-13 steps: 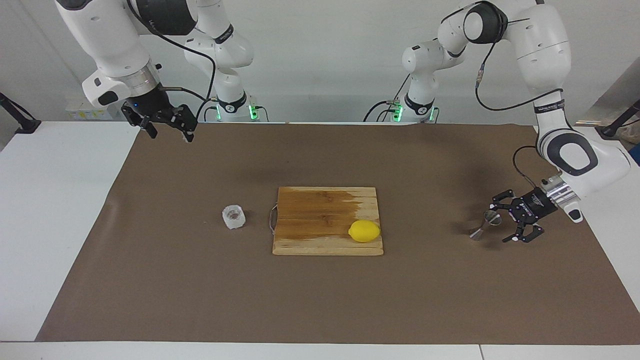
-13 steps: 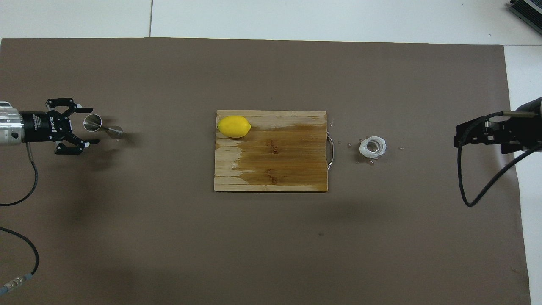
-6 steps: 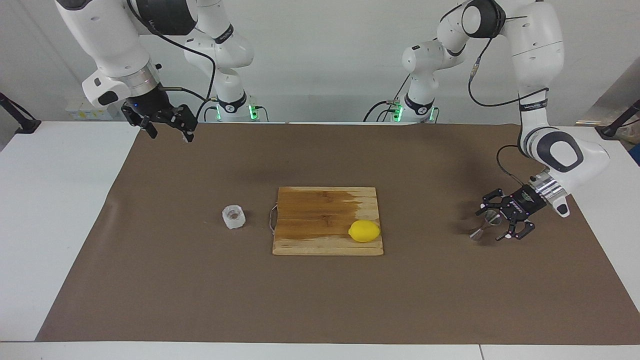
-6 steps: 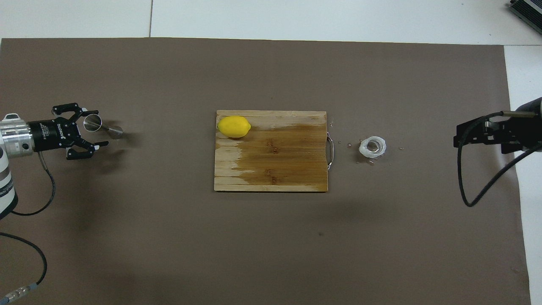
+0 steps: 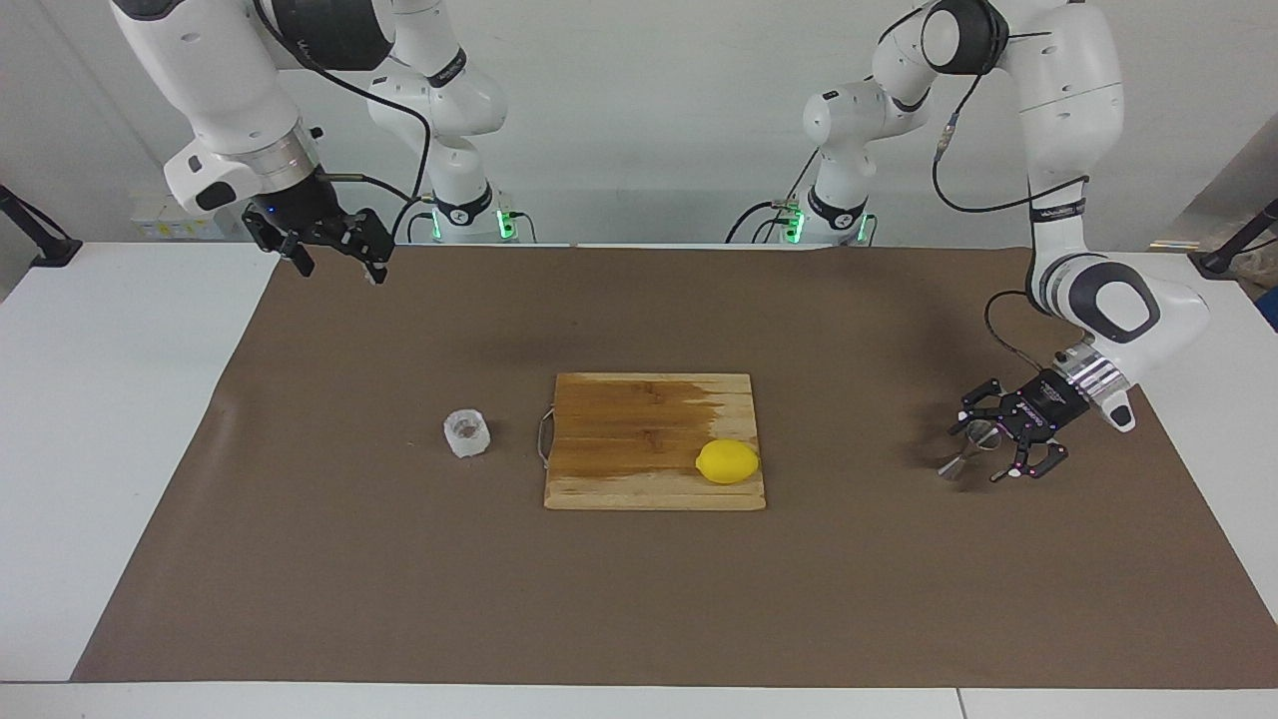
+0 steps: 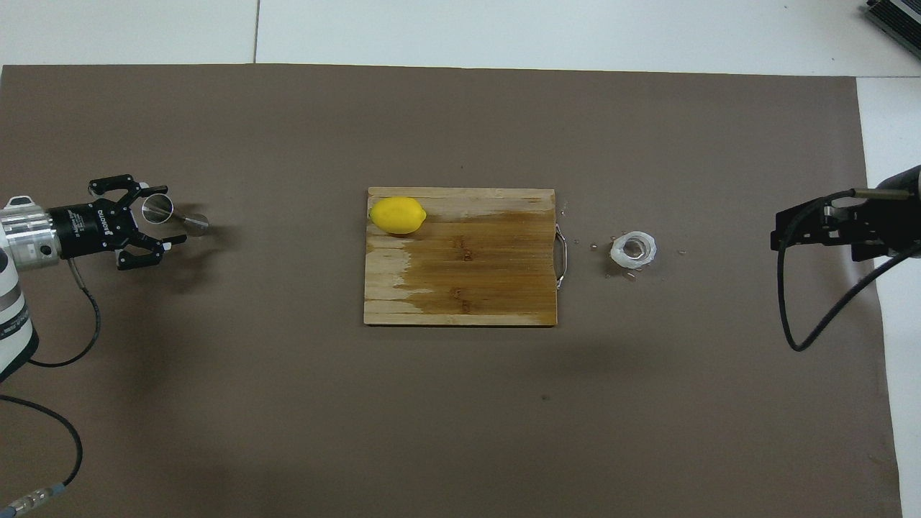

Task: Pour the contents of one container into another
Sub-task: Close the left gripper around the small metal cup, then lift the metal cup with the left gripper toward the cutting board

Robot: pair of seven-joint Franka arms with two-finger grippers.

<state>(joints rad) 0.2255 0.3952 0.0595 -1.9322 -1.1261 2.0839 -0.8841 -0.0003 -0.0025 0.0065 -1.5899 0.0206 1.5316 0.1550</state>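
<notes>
The steel hourglass jigger [image 5: 966,449] [image 6: 173,214] stands upright on the brown mat at the left arm's end of the table. My left gripper [image 5: 980,449] [image 6: 167,216] lies low and tilted downward there, open, one finger on each side of the jigger's upper cone with gaps showing. The translucent whitish cup [image 5: 466,432] [image 6: 633,250] with brownish bits inside sits beside the board's handle, toward the right arm's end. My right gripper [image 5: 337,265] [image 6: 781,234] waits high over the mat's edge at its own end, open and holding nothing.
A wooden cutting board [image 5: 639,429] [image 6: 468,266] with a wet stain lies mid-table. A yellow lemon [image 5: 727,461] [image 6: 397,215] rests on its corner toward the left arm's end. Small droplets dot the mat around the cup.
My left gripper slid in toward the jigger until its fingers straddled it, then drew them in slightly. The right arm, cup, lemon and board have not moved.
</notes>
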